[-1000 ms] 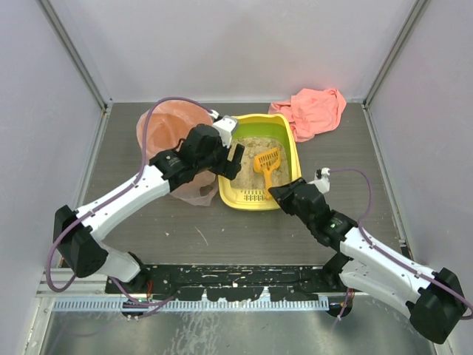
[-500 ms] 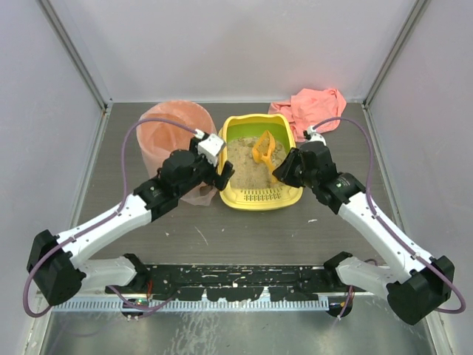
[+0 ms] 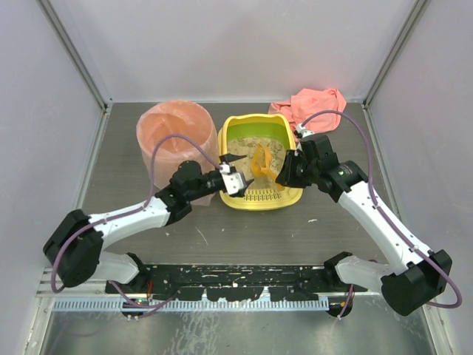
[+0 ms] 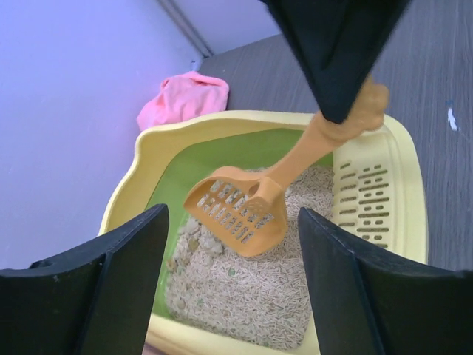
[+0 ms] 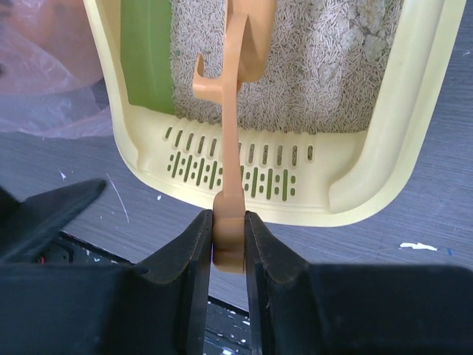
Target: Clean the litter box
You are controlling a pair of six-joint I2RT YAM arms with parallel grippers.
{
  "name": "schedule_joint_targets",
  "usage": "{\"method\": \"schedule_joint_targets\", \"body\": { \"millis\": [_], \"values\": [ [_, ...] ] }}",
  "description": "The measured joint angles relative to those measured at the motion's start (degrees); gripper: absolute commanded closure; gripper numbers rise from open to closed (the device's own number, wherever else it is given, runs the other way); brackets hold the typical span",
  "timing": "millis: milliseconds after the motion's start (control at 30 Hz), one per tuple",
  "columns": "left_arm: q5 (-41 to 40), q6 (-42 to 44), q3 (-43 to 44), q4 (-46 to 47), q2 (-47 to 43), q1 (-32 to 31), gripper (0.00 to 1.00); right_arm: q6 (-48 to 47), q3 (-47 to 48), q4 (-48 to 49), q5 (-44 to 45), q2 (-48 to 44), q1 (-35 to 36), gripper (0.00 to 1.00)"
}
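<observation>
Now right gripper [image 5: 229, 229] has risen at right side of litter box [image 3: 255, 118], taking orange scoop [image 4: 240, 211] along. Scoop head is tilted above litter [image 4: 244, 296] (load, if any, cannot tell). Likely mid-sift; dump into pink-lined bin [image 3: 174, 133] pending. Box mid-table, just beside bin. Right jaws pinch handle end. Left gripper [image 3: 238, 171] moved in over box's left side, jaws spread, empty.
</observation>
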Motion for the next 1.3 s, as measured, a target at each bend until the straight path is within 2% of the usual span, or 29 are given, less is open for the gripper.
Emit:
{"method": "schedule_joint_targets", "body": {
  "millis": [233, 600, 933, 1300],
  "values": [
    [5.22, 12.85, 1.16, 0.09, 7.69, -2.91, 0.43, -1.01, 1.36, -2.8, -0.9, -0.13, 0.0, 0.98],
    [4.74, 23.15, 5.86, -0.52, 12.9, -4.48, 0.55, -2.16, 3.93, -6.12, -2.54, -2.14, 0.0, 0.98],
    [2.25, 28.79, 8.28, -3.82, 15.91, -4.48, 0.57, -2.78, 4.46, -7.85, -3.41, -2.86, 0.0, 0.99],
    [0.59, 31.15, 9.11, -5.4, 16.63, -4.59, 0.78, -3.3, 5.09, -9.2, -3.37, -3.28, -0.02, 0.99]
  ]
}}
